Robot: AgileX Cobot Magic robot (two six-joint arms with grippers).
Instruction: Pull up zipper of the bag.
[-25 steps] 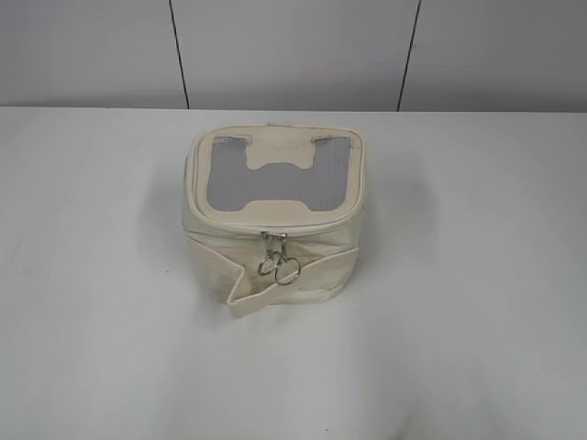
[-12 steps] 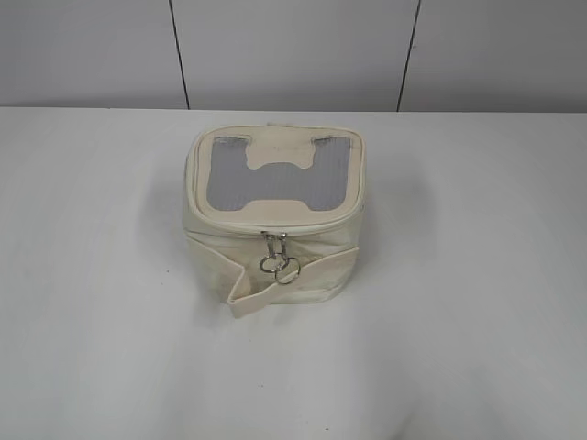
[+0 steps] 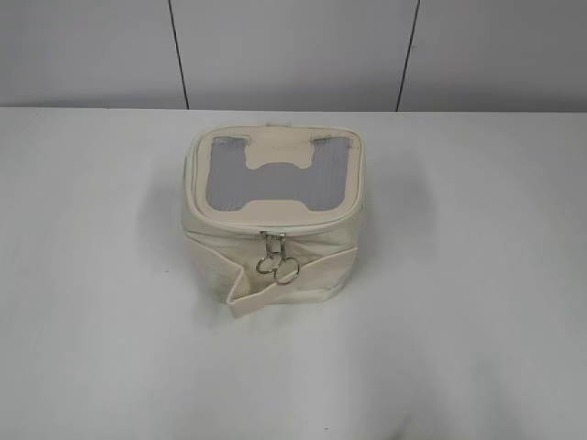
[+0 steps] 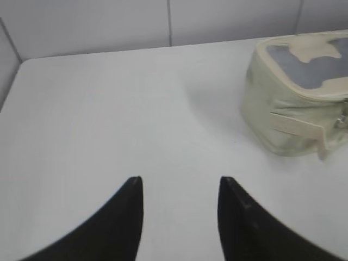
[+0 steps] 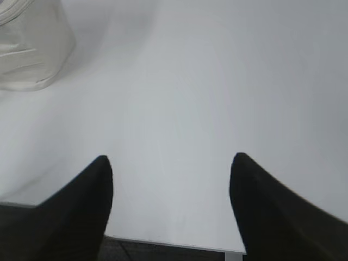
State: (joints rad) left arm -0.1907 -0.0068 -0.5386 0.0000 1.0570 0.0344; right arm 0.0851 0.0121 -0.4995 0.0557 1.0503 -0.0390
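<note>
**Bag sat alone on the table, both grippers apart and clear of it**

The bag [image 3: 273, 215] stood upright on the white table [image 3: 477, 302], its cream top panel [image 3: 275, 174] with a grey bone-shaped mesh patch facing up. The zipper [image 3: 275, 226] ran around the top rim, and its two silver sliders [image 3: 272, 241] sat side by side at the middle of the near face, their ring pulls [image 3: 278, 268] hanging down against the cream strap [image 3: 293, 280] that crossed the side. No arm showed in the exterior view.

In the left wrist view, the left gripper [image 4: 180, 187] had its two dark fingers [image 4: 122, 217] spread with bare table between them, holding nothing. The bag [image 4: 296, 103] lay well ahead of the fingertips and off to their right, apart from them, with one end of the strap visible on its side.

In the right wrist view, the right gripper [image 5: 169, 166] had its fingers [image 5: 261, 212] spread wider still, also empty, above the table near its edge. Only a corner of the bag [image 5: 32, 43] showed, far ahead of the left fingertip and off to its left, not touching it.
</note>
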